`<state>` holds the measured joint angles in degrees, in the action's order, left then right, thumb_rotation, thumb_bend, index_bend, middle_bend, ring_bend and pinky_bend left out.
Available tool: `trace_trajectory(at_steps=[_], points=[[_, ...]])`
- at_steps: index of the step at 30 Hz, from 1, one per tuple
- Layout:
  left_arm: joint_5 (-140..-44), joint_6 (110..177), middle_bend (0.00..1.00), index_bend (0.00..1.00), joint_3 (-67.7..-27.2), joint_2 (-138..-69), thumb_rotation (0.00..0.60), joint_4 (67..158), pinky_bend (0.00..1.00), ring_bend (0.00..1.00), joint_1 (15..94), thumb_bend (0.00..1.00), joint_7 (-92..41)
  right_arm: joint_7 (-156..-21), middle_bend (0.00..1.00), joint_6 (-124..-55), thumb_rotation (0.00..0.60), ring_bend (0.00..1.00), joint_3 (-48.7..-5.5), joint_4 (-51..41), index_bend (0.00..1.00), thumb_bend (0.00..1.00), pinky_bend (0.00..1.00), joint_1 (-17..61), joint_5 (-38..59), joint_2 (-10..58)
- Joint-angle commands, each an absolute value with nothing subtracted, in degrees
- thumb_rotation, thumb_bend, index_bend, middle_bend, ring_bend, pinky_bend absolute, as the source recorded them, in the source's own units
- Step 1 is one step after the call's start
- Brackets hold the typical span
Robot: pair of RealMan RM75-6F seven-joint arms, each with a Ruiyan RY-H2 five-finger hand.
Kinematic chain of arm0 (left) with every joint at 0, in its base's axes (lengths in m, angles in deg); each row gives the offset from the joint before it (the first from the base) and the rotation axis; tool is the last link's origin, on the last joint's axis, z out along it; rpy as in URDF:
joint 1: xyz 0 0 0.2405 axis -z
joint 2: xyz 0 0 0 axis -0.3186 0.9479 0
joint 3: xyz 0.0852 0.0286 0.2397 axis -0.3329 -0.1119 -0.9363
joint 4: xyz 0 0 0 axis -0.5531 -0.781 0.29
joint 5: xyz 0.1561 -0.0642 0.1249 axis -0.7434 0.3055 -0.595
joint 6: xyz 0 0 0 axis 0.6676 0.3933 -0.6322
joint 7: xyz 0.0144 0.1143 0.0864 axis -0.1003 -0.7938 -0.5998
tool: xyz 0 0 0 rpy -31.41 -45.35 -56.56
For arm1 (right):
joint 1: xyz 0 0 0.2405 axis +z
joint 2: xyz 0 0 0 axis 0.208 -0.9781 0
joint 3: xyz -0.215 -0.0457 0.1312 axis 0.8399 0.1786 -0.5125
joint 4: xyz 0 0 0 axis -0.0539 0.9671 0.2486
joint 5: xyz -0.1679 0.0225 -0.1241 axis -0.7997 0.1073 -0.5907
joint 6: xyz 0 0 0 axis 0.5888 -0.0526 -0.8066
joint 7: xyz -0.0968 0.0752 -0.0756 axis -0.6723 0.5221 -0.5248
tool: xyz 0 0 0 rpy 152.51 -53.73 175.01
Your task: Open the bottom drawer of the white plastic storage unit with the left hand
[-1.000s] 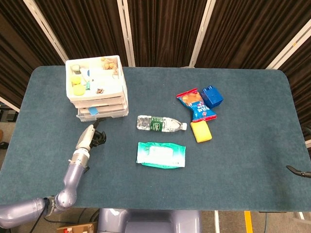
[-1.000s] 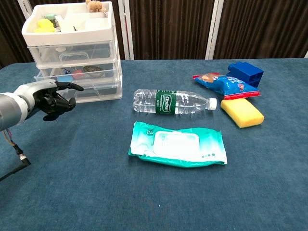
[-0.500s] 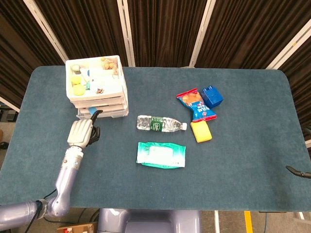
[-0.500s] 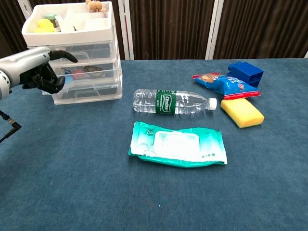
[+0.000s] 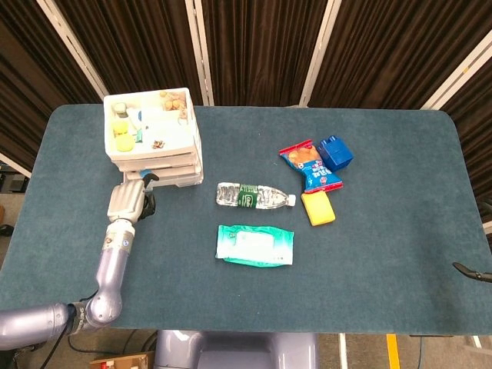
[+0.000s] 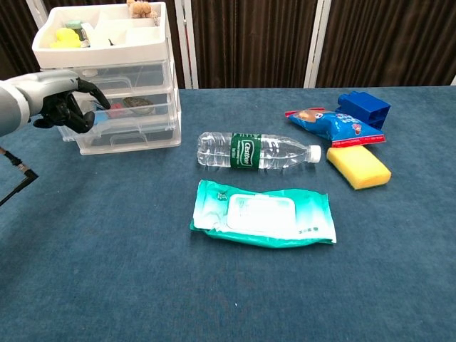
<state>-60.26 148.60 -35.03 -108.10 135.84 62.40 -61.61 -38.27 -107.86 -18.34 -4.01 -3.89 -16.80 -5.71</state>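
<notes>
The head view looks down into the open top tray of the white storage unit [image 5: 154,138], with small yellow and tan items in its compartments, but shows little of the drawer fronts. The chest view shows the unit [image 6: 117,78] from the front: three clear drawers stacked under the tray, the bottom drawer [image 6: 132,134] resting on the surface [image 6: 107,271] at the unit's base.

The left hand [image 6: 60,100] is at the front left corner of the unit, level with the middle and bottom drawers. Its fingers [image 6: 89,89] are curled in toward the drawer fronts; whether they hook a handle or only touch the plastic I cannot tell. In the head view the same hand [image 5: 131,198] lies just in front of the unit's front edge, dark fingertips against it.

The right hand appears only as a dark tip [image 5: 470,270] at the far side of the head view, well away from the unit; its state cannot be read.

Beside the unit lie a water bottle [image 6: 253,151] and a teal wipes pack [image 6: 263,214].
</notes>
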Motion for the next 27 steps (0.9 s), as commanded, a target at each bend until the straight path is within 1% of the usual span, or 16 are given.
trace_trajectory(at_steps=[1,9,12,18,27], points=[[-59.57,148.67,0.99,0.23,-34.64,-108.59,0.6,134.69,0.91,0.95,62.97,0.67,-61.48,-38.29,0.0,-107.87,0.6,0.0,-18.35,-4.01,0.0,0.12,0.0,-3.89,-16.79,-5.7],[-57.87,148.4,0.99,0.22,-34.77,-108.77,0.6,133.33,0.91,0.95,63.58,0.67,-61.63,-38.35,0.0,-107.84,0.6,0.0,-18.32,-4.09,0.0,0.12,0.0,-3.89,-16.84,-5.73],[-55.9,147.76,0.99,0.23,-34.77,-108.52,0.6,133.77,0.91,0.95,63.81,0.67,-62.11,-38.36,0.0,-107.85,0.6,0.0,-18.32,-4.09,0.0,0.12,0.0,-3.9,-16.83,-5.73],[-53.14,146.98,0.99,0.24,-35.0,-107.85,0.6,135.75,0.91,0.95,64.17,0.68,-62.53,-38.4,0.0,-107.9,0.6,0.0,-18.32,-4.11,0.0,0.12,0.0,-3.93,-16.84,-5.73],[-54.79,147.16,0.99,0.27,-36.56,-106.2,0.6,141.02,0.91,0.95,63.26,0.69,-60.62,-38.41,0.0,-107.98,0.6,0.0,-18.35,-4.12,0.0,0.12,0.0,-3.95,-16.84,-5.71]])
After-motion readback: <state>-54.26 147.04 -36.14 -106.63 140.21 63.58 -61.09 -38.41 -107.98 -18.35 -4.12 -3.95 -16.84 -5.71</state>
